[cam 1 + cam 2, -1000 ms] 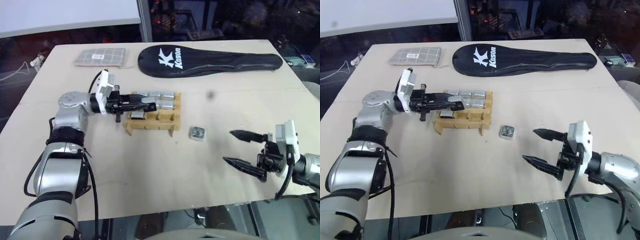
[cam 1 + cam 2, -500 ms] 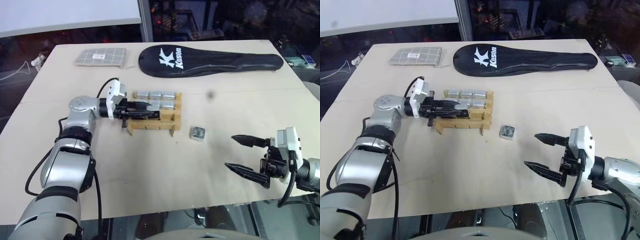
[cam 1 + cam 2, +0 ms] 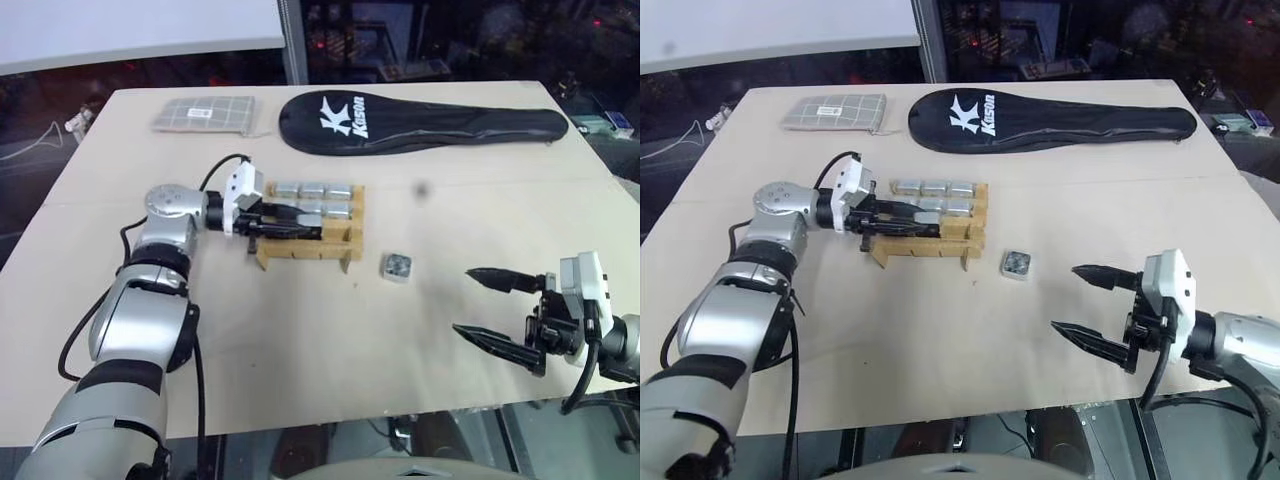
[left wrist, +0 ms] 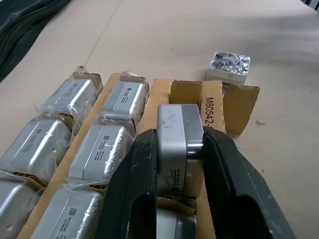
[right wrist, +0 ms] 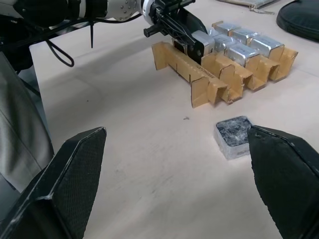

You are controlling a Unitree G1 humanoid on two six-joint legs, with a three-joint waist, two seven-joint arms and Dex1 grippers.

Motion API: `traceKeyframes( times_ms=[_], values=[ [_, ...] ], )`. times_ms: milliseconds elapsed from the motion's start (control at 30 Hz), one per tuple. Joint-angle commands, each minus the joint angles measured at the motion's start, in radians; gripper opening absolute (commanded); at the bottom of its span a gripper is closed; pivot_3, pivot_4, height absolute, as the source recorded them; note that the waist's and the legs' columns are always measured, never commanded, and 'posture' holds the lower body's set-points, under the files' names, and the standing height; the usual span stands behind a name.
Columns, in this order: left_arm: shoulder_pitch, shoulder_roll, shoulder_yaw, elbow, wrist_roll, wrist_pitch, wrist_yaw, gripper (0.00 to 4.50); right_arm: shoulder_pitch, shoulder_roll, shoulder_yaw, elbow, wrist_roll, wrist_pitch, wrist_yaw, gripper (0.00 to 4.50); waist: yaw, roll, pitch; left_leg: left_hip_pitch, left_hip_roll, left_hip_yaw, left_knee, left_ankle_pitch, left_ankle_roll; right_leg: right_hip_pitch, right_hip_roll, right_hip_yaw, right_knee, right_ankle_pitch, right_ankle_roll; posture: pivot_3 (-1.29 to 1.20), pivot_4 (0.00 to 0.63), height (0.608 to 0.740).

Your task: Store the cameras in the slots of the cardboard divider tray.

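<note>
While my left gripper [image 4: 180, 149] pinches a silvery grey camera [image 4: 178, 130] between its two black fingers, that smooth metal block stands on edge just above the near row of the cardboard divider tray [image 3: 345, 245]. The tray is tan corrugated card — crossed strips forming slots — and its far slots already hold wrapped cameras [image 4: 122, 97], grey blocks in crinkled clear film. A loose camera [image 3: 396, 266], small and square with a speckled top, lies flat on the beige table [image 3: 300, 340] just right of the tray, well apart from my right gripper [image 3: 495, 312], whose pointed fingers are spread wide and empty. Beyond the tray I see a black fabric racket cover [image 3: 420, 120] and a grey checked pouch [image 3: 203, 113].
</note>
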Motion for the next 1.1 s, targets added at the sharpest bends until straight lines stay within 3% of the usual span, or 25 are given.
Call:
traceKeyframes(
  times_ms=[33,100,167,233,433,667,800,867,967,1100],
  values=[
    [-0.029,-0.002,0.038,0.030,0.053,-0.010,-0.003,0.70,-0.002,0.006,-0.033,-0.031,0.018,-0.008,-0.002,4.47,0.000,0.000,0.000,0.000,0.000,0.000,0.000,0.000,0.000,0.000,0.000,0.000,0.000,0.000,0.000,0.00,0.150,0.740],
    [-0.033,-0.006,0.053,0.035,0.067,0.007,-0.003,0.70,-0.004,0.007,-0.032,-0.028,0.020,-0.010,0.002,4.47,0.000,0.000,0.000,0.001,0.000,-0.001,0.000,0.000,0.000,0.002,0.000,-0.001,0.000,0.000,0.000,0.00,0.150,0.740],
    [-0.034,-0.008,0.060,0.038,0.081,0.021,-0.003,1.73,-0.009,0.010,-0.032,-0.024,0.021,-0.013,0.002,4.50,0.000,0.000,0.000,0.002,0.000,-0.001,0.000,0.000,0.000,0.003,0.000,-0.001,0.000,0.000,0.000,0.00,0.150,0.740],
    [-0.032,-0.009,0.059,0.034,0.086,0.036,-0.003,2.17,-0.014,0.013,-0.030,-0.020,0.017,-0.017,0.002,4.50,-0.001,0.000,0.000,0.002,0.000,-0.001,0.000,0.000,0.000,0.003,0.000,-0.001,0.000,0.000,0.000,0.00,0.150,0.740],
    [-0.038,-0.013,0.122,0.038,0.104,-0.012,-0.003,4.42,-0.027,0.022,-0.022,-0.013,0.008,-0.018,-0.001,4.50,-0.001,0.000,0.000,0.000,0.000,-0.003,0.000,0.000,0.000,0.002,0.000,-0.002,-0.001,0.000,-0.001,0.00,0.150,0.740],
    [-0.069,0.004,0.157,-0.060,-0.016,0.083,-0.003,4.42,-0.099,0.057,0.073,0.035,-0.131,-0.025,-0.086,4.50,-0.001,0.000,0.000,0.000,0.000,-0.003,0.001,0.000,0.000,0.002,0.000,-0.003,-0.001,0.000,0.000,0.00,0.150,0.740],
    [-0.030,0.066,0.103,-0.297,-0.218,0.318,-0.003,4.42,-0.209,0.116,0.227,0.128,-0.299,-0.060,-0.148,4.50,-0.010,-0.002,0.001,-0.001,0.000,-0.003,0.001,0.000,0.000,0.001,0.000,-0.003,0.000,0.000,0.000,0.00,0.150,0.740],
    [0.012,0.115,0.058,-0.412,-0.290,0.406,-0.003,4.42,-0.247,0.142,0.273,0.169,-0.357,-0.083,-0.160,4.50,-0.017,-0.001,0.001,-0.001,0.000,-0.003,0.001,0.000,0.000,0.000,0.000,-0.002,0.000,0.000,0.000,0.00,0.150,0.740],
    [0.126,0.282,-0.043,-0.690,-0.449,0.637,-0.003,4.42,-0.361,0.221,0.389,0.331,-0.486,-0.155,-0.184,4.50,-0.042,-0.001,0.001,0.000,0.001,-0.001,-0.001,0.000,0.000,-0.001,0.001,0.002,0.000,0.002,-0.003,0.00,0.150,0.740],
    [0.237,0.423,-0.093,-0.895,-0.551,0.737,-0.003,4.42,-0.458,0.277,0.458,0.494,-0.582,-0.226,-0.162,4.50,-0.046,0.000,0.001,-0.001,0.000,0.000,-0.001,0.000,0.000,-0.004,0.001,0.004,0.001,0.000,-0.001,0.00,0.150,0.740]
  ],
)
